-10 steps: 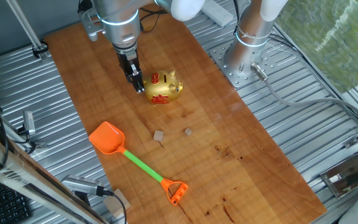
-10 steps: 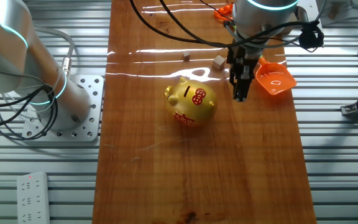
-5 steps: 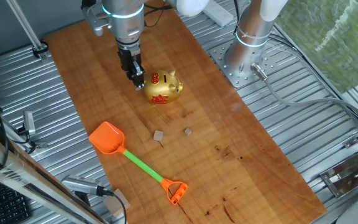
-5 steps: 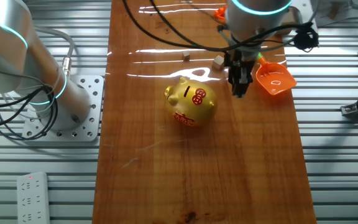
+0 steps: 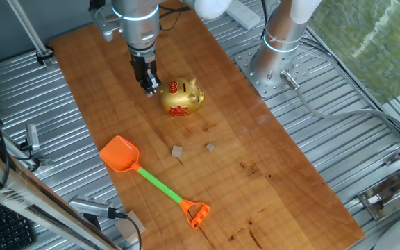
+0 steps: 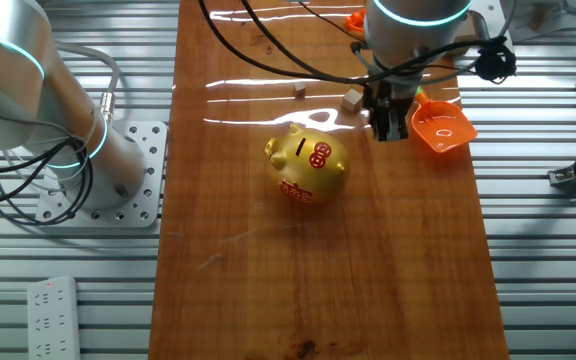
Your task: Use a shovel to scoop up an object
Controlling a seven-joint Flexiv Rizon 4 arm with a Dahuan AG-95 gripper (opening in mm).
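On the wooden bench (image 5: pixel 276 160), the toy plastic shovel (image 5: pixel 153 182) lies flat beside the tiny wooden cube (image 5: pixel 177 151), light and rigid, best pinched along its thin green shaft (likely slippery), while the pincer (image 5: pixel 148 86) hangs empty, fingers nearly together.
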